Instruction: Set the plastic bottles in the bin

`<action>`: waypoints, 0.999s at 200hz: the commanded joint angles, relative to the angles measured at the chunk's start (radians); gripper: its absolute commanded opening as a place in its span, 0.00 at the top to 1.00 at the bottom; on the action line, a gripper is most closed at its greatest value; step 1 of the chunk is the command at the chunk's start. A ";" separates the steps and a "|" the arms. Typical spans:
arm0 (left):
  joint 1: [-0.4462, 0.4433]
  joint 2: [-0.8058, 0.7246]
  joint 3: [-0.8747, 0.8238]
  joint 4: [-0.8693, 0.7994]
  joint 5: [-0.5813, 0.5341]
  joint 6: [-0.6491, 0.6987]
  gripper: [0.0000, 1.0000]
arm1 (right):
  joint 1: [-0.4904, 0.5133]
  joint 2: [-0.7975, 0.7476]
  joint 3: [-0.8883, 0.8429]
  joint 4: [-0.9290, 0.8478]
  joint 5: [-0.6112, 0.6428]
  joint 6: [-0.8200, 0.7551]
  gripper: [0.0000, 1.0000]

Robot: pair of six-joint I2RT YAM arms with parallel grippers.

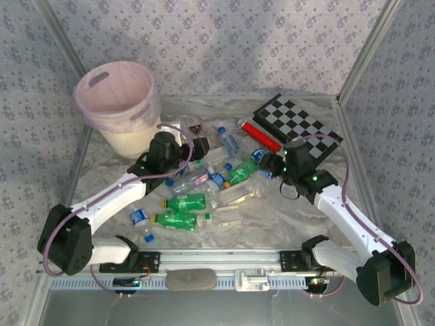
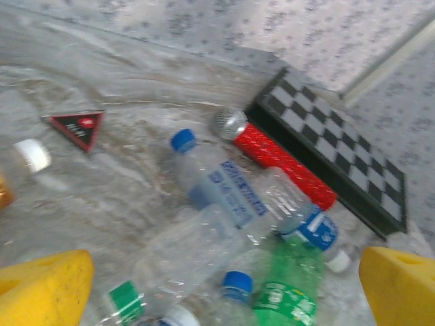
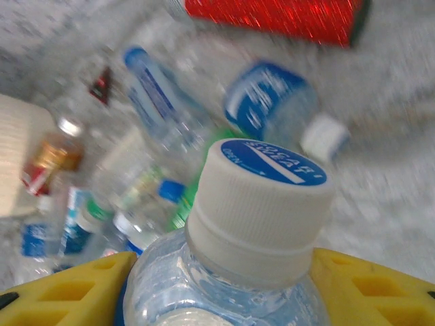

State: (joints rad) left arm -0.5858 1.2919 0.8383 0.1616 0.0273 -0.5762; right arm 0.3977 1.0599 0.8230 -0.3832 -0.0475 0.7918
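Top view. Bin: upper left of frame, upright. Plastic bottles: strewn across centre, outside the bin. Right gripper: centre right, at the pile's edge, below the chessboard.

Left wrist view. Left gripper: yellow fingers wide apart at the lower corners, holding nothing. Clear blue-capped bottle at centre, green bottle at lower centre, red bar right of centre.

Right wrist view. Right gripper: clamped on a white-capped bottle, lower centre.
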 commanded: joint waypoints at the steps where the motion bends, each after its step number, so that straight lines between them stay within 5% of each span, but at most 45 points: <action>1: -0.007 0.021 0.044 0.064 0.163 0.030 0.00 | -0.013 0.081 0.061 0.115 -0.054 -0.087 0.50; 64: -0.016 0.075 0.089 0.100 0.468 0.035 0.00 | -0.013 0.301 0.298 0.157 -0.233 -0.156 0.50; 200: -0.123 0.315 0.316 -0.068 0.617 0.140 0.00 | 0.037 0.329 0.318 0.169 -0.290 -0.126 0.50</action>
State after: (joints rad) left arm -0.6971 1.5906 1.1046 0.1219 0.6064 -0.4702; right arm 0.4263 1.3842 1.1046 -0.2119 -0.3149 0.6716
